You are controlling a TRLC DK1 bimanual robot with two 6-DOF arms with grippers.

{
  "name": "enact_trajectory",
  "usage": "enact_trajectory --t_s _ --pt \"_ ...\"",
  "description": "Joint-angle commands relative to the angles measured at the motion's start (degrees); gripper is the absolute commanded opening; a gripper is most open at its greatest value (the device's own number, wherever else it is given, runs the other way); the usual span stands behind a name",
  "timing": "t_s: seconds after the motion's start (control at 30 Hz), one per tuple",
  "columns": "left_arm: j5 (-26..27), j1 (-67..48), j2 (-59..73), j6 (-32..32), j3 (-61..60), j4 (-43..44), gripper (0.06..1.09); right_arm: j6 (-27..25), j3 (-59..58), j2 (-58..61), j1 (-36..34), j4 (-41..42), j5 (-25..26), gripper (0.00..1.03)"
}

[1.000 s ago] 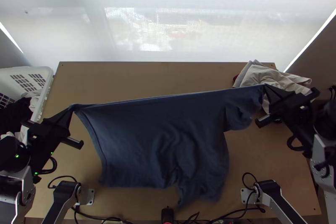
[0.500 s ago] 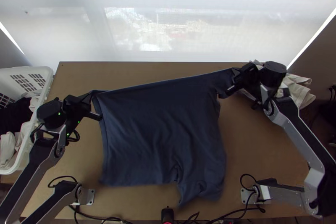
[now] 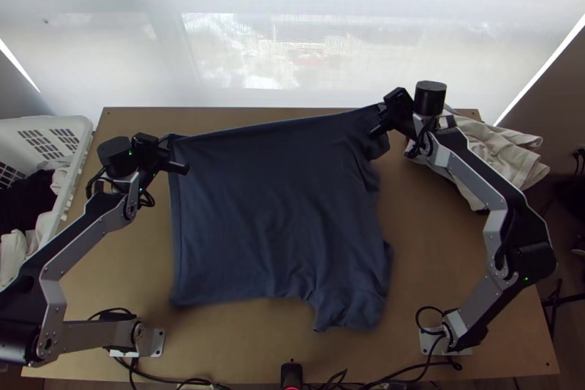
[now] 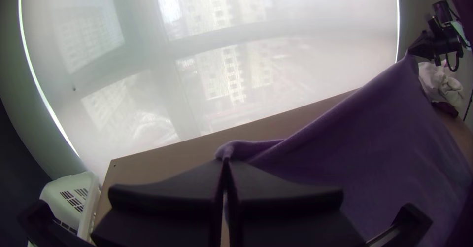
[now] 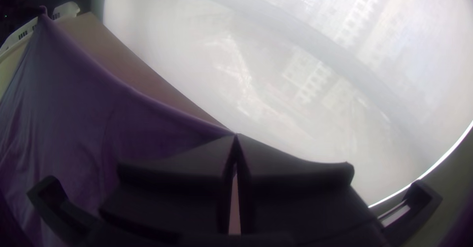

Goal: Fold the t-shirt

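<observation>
Both left fingers [image 3: 164,145] and right fingers [image 3: 385,113], closed, pinch the dark blue t-shirt [image 3: 270,207] by its taut far edge, creased below.

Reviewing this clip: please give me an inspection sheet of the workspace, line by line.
Surface: light wooden table, partly hidden by the shirt; spills, nothing seen.
Job's things: dark blue T-shirt, unfolded, far edge drawn out between the grippers, near part wrinkled.
Clutter: pale cloth pile at the far right corner; white basket of dark and white cloths beside the left edge.
Grippers: left gripper and right gripper each have jaws closed on the shirt's far edge, one toward each end.
Cables: black cables looped by the arm bases and along the near edge.
Surroundings: translucent screen beyond the table, buildings faintly visible through it.
</observation>
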Motion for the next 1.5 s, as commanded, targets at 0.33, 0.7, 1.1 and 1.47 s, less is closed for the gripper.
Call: enact_trajectory --t_s 0.33,0.7,1.1,1.47 --pt "-1.6 0.4 22.5 0.1 15.1 3.7 0.09 -0.1 19.3 18.7 0.7 0.3 3.6 0.03" --pt "-4.2 0.5 29.1 -1.9 19.9 5.3 0.09 -1.7 21.5 22.5 1.2 0.2 4.3 0.03" --pt "-4.2 0.5 23.8 -4.3 9.8 6.7 0.09 0.0 4.2 10.0 2.6 0.5 4.3 0.03" --pt "-4.2 0.2 15.5 -7.2 1.3 6.7 0.09 1.3 -10.5 -2.6 4.8 1.9 4.3 0.03"
